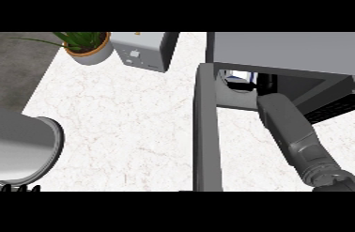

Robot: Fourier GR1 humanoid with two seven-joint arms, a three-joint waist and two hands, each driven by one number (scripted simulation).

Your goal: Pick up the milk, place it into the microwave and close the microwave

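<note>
Head view
Milk: small white-and-blue milk carton (241, 77), only partly seen, inside the dark cavity of the grey box-shaped microwave (284, 50) at the white marble counter's (125, 123) far right edge.
Door: the microwave's dark grey door (206, 132) stands open, swung out toward the near edge.
Right hand: the grey right forearm (288, 127) reaches into the cavity; the hand itself is hidden, so whether it grips the carton I cannot tell.
Left hand: not visible; only a grey rounded metal object with a rim shows at the left edge.
Handling: probably light, stiff-walled and crushable; best held across its flat sides.
Others: potted green plant (87, 45) and a grey toaster (145, 50) along the far edge.
</note>
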